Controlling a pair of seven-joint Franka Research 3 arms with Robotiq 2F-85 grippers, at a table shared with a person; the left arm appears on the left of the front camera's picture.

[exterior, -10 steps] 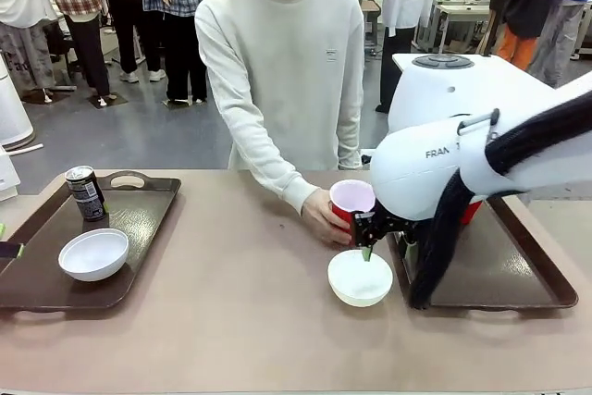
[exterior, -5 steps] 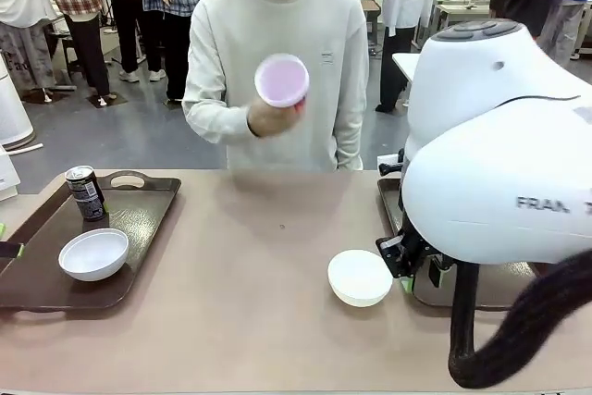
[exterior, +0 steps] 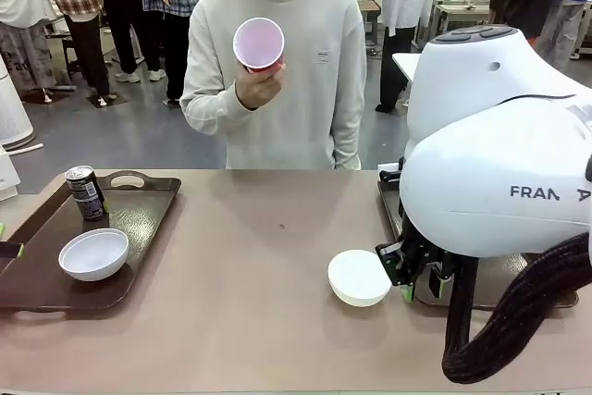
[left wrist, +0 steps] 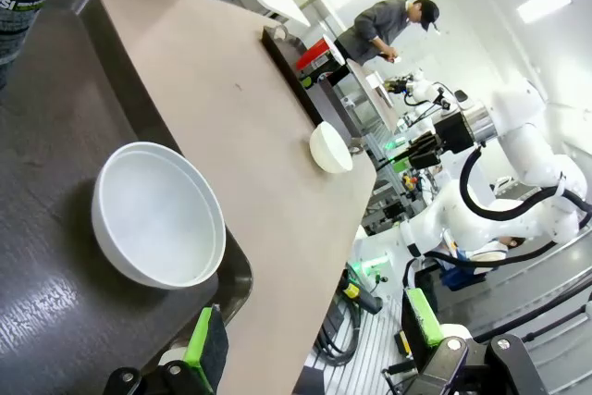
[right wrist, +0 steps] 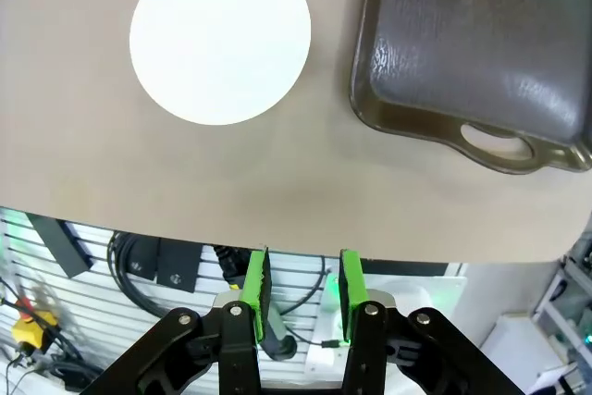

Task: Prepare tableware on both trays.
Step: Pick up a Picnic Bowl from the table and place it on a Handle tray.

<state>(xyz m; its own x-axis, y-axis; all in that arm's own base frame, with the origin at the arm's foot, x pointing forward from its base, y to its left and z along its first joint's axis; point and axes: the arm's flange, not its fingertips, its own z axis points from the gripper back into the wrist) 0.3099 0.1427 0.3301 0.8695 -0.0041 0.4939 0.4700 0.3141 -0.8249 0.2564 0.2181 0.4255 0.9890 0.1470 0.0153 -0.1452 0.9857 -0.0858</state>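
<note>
A person holds one red cup up at chest height, its white inside facing me. One white bowl sits on the bare table just left of the right tray. My right gripper hangs between that bowl and the tray, its fingers slightly apart and holding nothing. The left tray carries the other white bowl and the black Pepsi can. My left gripper is open near that bowl. The grey-silver can is out of view.
My right arm's big white body covers most of the right tray. Something red stands on that far tray. Several people stand behind the person, away from the table. The table's near edge lies just below the right gripper.
The person lifted the red cup from beside the bowl up to chest height. My right gripper left the bowl's rim and shifted right, toward the tray.
</note>
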